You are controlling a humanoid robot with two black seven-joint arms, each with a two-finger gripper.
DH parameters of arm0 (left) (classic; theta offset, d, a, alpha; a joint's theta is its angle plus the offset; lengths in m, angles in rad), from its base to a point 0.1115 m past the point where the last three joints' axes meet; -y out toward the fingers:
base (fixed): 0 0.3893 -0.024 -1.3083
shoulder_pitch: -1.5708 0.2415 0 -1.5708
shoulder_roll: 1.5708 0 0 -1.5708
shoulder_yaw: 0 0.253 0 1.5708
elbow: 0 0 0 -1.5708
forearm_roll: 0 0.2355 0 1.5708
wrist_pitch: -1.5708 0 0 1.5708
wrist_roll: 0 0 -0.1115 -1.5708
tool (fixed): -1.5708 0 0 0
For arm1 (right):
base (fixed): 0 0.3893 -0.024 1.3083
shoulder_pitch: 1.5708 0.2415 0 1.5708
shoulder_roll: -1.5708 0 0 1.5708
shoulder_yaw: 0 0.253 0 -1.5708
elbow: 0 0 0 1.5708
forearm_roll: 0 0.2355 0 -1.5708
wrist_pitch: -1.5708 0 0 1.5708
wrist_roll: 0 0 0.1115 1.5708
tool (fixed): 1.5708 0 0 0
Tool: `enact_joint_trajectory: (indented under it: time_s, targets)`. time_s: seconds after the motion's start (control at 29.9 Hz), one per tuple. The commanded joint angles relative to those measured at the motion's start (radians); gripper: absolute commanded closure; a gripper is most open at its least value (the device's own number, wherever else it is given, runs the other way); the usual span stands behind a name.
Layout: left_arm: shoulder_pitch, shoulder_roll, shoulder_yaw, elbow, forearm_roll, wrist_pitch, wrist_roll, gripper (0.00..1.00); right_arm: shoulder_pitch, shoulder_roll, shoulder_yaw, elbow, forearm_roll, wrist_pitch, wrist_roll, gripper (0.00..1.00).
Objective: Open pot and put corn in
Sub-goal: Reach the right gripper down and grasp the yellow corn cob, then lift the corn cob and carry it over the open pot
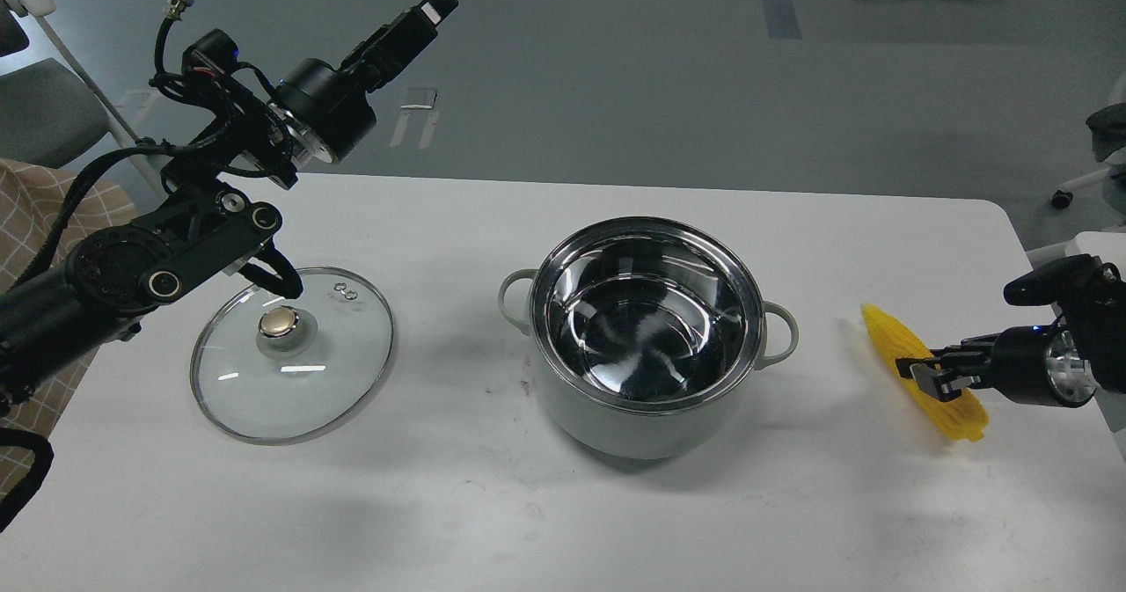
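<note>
The pale grey-green pot (633, 429) stands open in the middle of the table, its shiny steel inside empty. The yellow corn (887, 332) is to its right, lying at a slant. My right gripper (928, 374) comes in from the right edge and its fingers are closed across the middle of the corn. My left gripper (431, 7) is raised high at the far left, pointing up and away over the floor and holding nothing; its fingers cannot be told apart.
The glass lid (264, 398) with a brass-coloured knob lies flat on the white table (440, 504) to the left of the pot, partly under my left arm. Chairs stand beyond the table's left and right edges.
</note>
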Motion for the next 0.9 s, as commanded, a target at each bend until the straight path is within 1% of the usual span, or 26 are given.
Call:
enact_joint_trajectory:
  time_s: [0.0, 0.17, 0.27, 0.37, 0.47, 0.53, 0.57, 0.63, 0.73, 0.87]
  targets:
    - [0.000, 0.000, 0.000, 0.000, 0.000, 0.000, 0.000, 0.06, 0.067, -0.044, 0.000, 0.048, 0.005, 0.001, 0.000, 1.00]
    - [-0.002, -0.002, 0.000, 0.000, 0.000, 0.000, 0.000, 0.06, 0.234, -0.076, -0.003, 0.103, 0.017, 0.015, 0.000, 1.00]
    - [-0.002, 0.000, 0.000, -0.001, 0.000, 0.000, 0.000, 0.06, 0.343, -0.065, -0.003, 0.123, 0.028, 0.056, 0.000, 1.00]
    - [-0.002, -0.002, 0.000, -0.001, -0.001, -0.002, 0.000, 0.06, 0.407, -0.049, -0.009, 0.128, 0.055, 0.083, 0.000, 1.00]
    - [-0.003, -0.002, 0.000, -0.001, 0.000, -0.002, 0.000, 0.06, 0.522, 0.043, -0.046, 0.128, 0.091, 0.122, 0.000, 1.00]
    - [-0.006, -0.003, 0.000, -0.001, 0.000, -0.002, 0.000, 0.06, 0.625, 0.149, -0.127, 0.116, 0.108, 0.126, 0.000, 1.00]
    - [-0.006, -0.003, 0.000, -0.001, 0.000, -0.002, 0.000, 0.06, 0.625, 0.149, -0.127, 0.115, 0.108, 0.126, 0.000, 1.00]
    - [-0.006, -0.002, 0.000, -0.001, 0.000, -0.002, 0.000, 0.06, 0.682, 0.252, -0.187, 0.093, 0.146, 0.126, 0.000, 1.00]
    - [-0.008, 0.000, 0.002, -0.001, -0.001, -0.002, 0.000, 0.06, 0.704, 0.365, -0.216, 0.080, 0.163, 0.129, 0.000, 1.00]
    - [-0.008, 0.000, 0.002, 0.000, -0.001, -0.003, 0.000, 0.06, 0.705, 0.448, -0.276, 0.077, 0.163, 0.129, 0.000, 1.00]
